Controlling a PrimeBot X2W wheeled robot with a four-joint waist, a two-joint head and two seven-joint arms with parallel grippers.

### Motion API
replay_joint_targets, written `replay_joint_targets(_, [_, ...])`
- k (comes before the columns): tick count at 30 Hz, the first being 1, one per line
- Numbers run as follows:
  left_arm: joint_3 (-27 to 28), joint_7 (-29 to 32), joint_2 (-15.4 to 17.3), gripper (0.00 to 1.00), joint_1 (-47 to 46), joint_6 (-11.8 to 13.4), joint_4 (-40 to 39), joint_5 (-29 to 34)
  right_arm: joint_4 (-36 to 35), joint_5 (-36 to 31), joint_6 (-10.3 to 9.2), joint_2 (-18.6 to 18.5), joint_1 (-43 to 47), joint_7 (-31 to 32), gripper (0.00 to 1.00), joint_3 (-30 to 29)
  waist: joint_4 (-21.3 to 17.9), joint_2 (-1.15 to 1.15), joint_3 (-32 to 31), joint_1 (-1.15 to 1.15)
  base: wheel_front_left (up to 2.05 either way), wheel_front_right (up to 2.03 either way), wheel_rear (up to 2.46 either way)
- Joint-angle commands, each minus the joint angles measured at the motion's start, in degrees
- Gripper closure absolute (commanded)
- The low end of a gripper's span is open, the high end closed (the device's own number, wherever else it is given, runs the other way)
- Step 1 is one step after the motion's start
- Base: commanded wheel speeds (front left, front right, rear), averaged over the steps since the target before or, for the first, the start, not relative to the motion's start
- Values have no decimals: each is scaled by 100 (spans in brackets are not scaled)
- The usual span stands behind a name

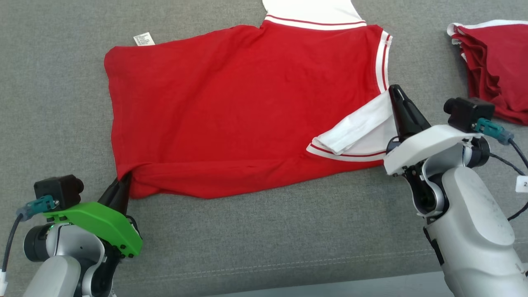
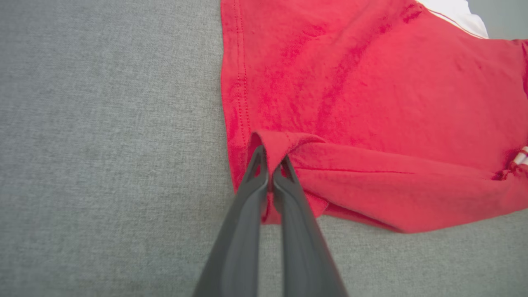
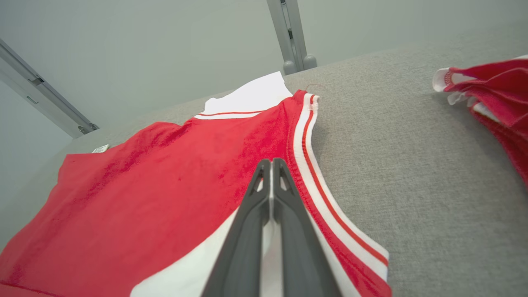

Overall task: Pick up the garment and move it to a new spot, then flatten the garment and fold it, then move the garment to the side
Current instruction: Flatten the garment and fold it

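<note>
Left end effector [image 1: 125, 179]: nearest the camera, at 7 o'clock in the head view under its green housing. Its fingers are clamped on the hem corner [image 2: 275, 142] of the garment, and a pinch of red cloth stands up between the tips in the left wrist view.
Right end effector [image 1: 395, 90]: at 4 o'clock, fingers pressed together and pointing toward 12. The tips lie over red cloth just beside the striped trim [image 3: 307, 165]. White cloth shows between the tips, so I judge it holds the white sleeve, and white fabric lies right under the fingers.
Garment [image 1: 231, 111]: a red shirt spread across the middle of the grey counter [image 1: 264, 231], with the hem toward 9 o'clock and the striped end toward 3. It is mostly flat, with a soft roll along the near edge.
White sleeve [image 1: 359, 130]: turned in over the body at 4 o'clock, held in the right fingers.
Far sleeve [image 1: 313, 8]: sticks out at 12 o'clock, not folded in.
Care tag [image 1: 144, 39]: at 11 o'clock, just beside the far hem corner.
Second garment [image 1: 495, 62]: crumpled red and white cloth at 2 o'clock, well apart.
Step in hand: folding, as I read it. The shirt is laid out, one sleeve is in and the near hem corner is gripped.
Next move: it likely calls for both hands to carry on moving the held cloth. Both ends could lift together and carry toward 12 o'clock. A pull from the left alone would probably skew the cloth.
</note>
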Motion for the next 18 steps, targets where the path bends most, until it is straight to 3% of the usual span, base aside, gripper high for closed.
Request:
replay_joint_targets(1, [-7, -15, -35, 100, -145, -62, 79, -33, 186, 56, 0, -49, -190, -96, 100, 39, 36, 0, 71, 0, 0, 0, 0])
replay_joint_targets(18, [-52, -178, -240, 100, -569, -262, 722, -201, 1787, 654, 0, -218, -1358, -1005, 100, 454, 174, 0, 222, 0, 0, 0, 0])
